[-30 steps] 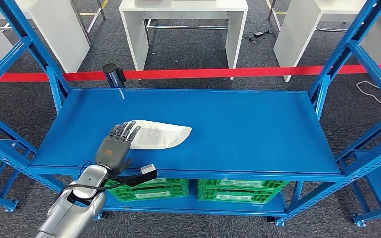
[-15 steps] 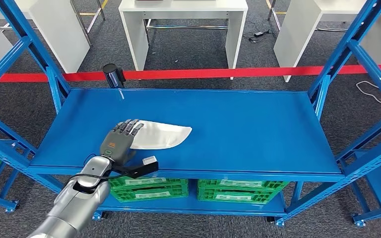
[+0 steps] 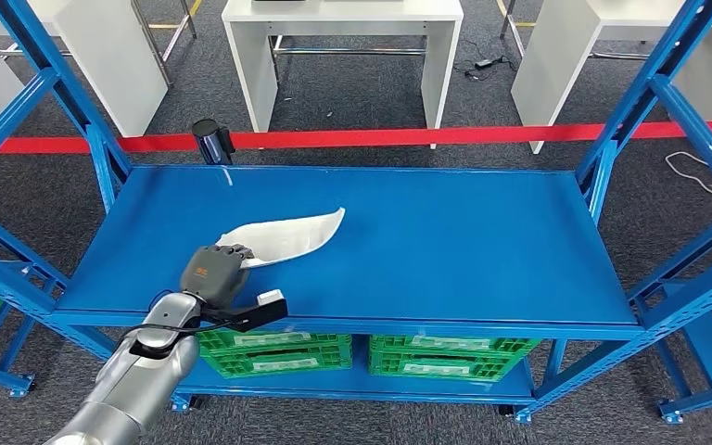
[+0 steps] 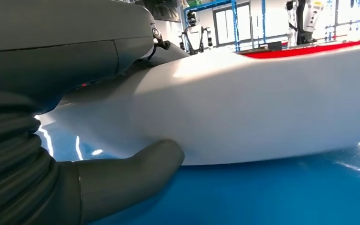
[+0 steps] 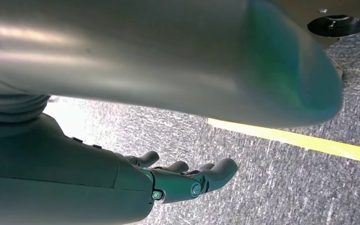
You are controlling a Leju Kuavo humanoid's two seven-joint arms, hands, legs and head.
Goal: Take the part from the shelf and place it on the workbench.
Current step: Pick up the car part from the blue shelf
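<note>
So the white part (image 3: 289,236), a long curved shell-like panel that tapers to a point, is on the blue shelf (image 3: 445,241), toward its left front. The near end is gripped by the left hand (image 3: 215,273) and the far tip looks tilted up off the surface, so it's judged to be at the very start of the lift. In the left wrist view the part (image 4: 243,98) is seen clamped between the thumb (image 4: 131,173) underneath and the fingers over the top, with the shelf surface just below.

Since it's held only at one end, a fair bit of leverage is expected from the long free end. The grip should probably be kept firm and the lift done slowly and straight up, so the part isn't allowed to pivot or slide out. The glossy surface looks slippery, which is another reason no jerky moves are wanted.

The blue uprights (image 3: 102,158) at the left end of the shelf are well away from the tip, which points right over the open middle, so it should stay clear of them when the part is drawn out toward the robot.

The right hand (image 5: 183,180) is seen hanging over the grey carpet (image 5: 272,183) with a yellow floor line (image 5: 309,143) nearby, fingers loosely spread and nothing held.
</note>
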